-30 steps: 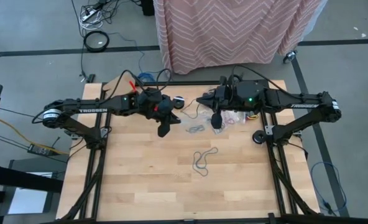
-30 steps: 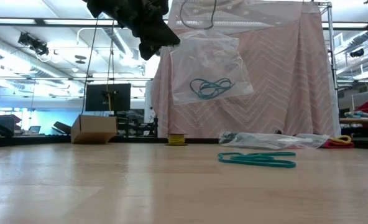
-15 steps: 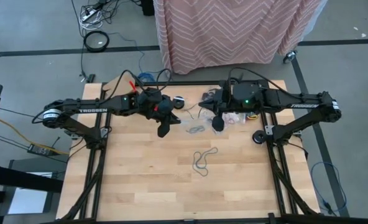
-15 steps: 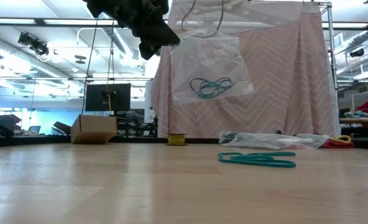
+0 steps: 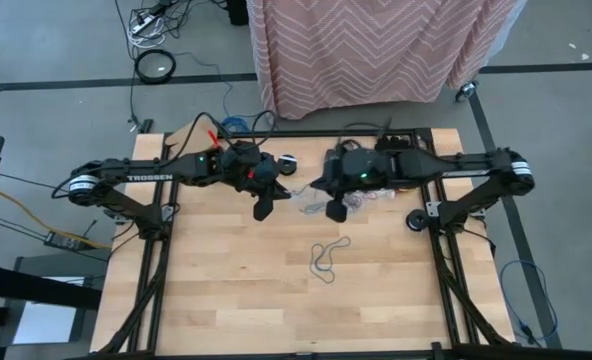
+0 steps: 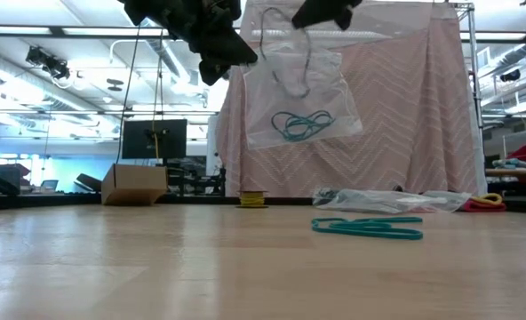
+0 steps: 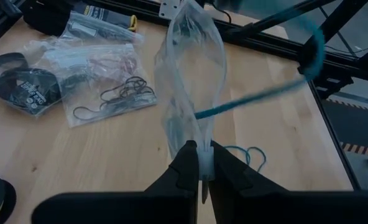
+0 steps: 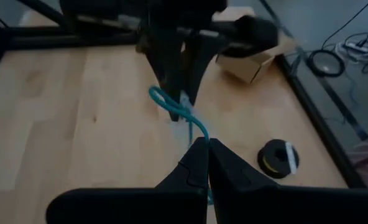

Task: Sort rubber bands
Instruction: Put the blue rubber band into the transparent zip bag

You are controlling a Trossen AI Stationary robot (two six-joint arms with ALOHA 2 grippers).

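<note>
A clear plastic bag [image 6: 294, 93] with teal rubber bands [image 6: 302, 124] in its bottom hangs above the table's far middle. My left gripper [image 6: 217, 55] is shut on it at its upper left corner. My right gripper [image 6: 323, 12], just right of the bag's top, is shut on one teal rubber band [image 8: 174, 109] that reaches toward the bag's mouth. A dark loop [image 6: 291, 62] hangs at the bag's upper part; whether it is inside the bag, I cannot tell. One more teal rubber band lies loose on the table's middle. My left gripper pinches an edge of the bag [image 7: 200, 157] between its two fingers, slanting down from the table's left. The bag hangs open and slack, clear of the table. My right gripper pinches the teal band's near end [image 8: 198, 135] between its shut fingers, slanting down from the table's right. The band runs ahead of the fingers toward the bag, off the table.
Clear bags holding black and reddish bands [image 7: 103, 74] lie at the table's far right. A small black round disc [image 5: 289, 162] sits at the far edge. The near half of the wooden table [image 5: 276, 310] holds only the loose teal band.
My right gripper has come down and toward the table's left, tipping its fingers lower, and has brought the teal band up to the bag's mouth. It now shows at the top of the low view. The bag and my left gripper have kept still.
</note>
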